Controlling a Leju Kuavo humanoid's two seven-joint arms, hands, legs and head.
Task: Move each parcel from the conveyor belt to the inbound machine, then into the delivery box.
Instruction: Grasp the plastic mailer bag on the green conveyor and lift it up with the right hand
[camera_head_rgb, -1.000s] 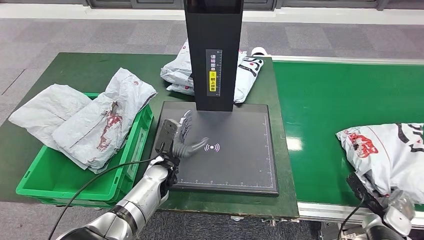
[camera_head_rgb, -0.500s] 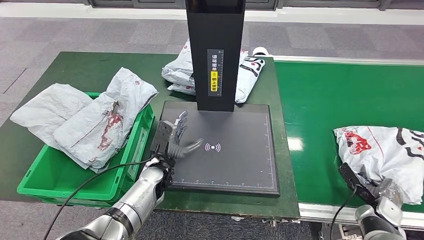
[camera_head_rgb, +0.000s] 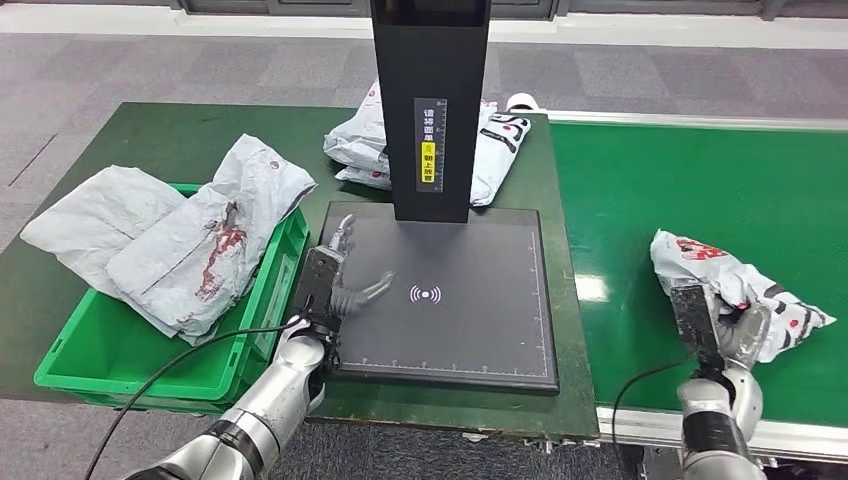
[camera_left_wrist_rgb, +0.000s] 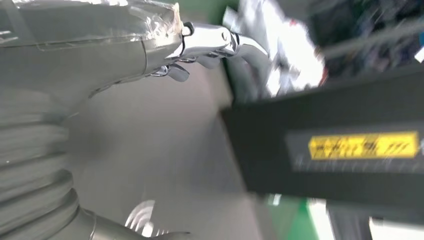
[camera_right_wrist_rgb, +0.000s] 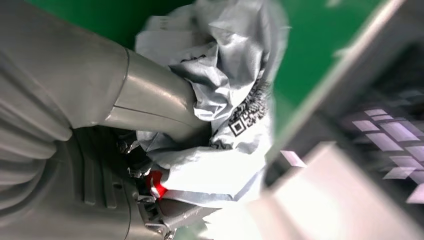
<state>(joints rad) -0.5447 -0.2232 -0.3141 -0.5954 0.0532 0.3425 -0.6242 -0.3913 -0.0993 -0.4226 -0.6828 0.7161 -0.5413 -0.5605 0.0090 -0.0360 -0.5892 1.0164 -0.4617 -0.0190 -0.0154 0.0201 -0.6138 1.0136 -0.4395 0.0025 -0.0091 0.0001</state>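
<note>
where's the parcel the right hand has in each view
Head view: parcel at right above the green belt, gripped by the right hand.
Left wrist view: not in it.
Right wrist view: parcel at centre, crumpled against the hand.
Shared landmark: the green belt.

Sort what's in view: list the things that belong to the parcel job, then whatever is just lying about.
Job:
parcel gripped by right hand
conveyor belt
inbound machine
green delivery box with parcels
left hand

Lying about:
bags behind the machine
</note>
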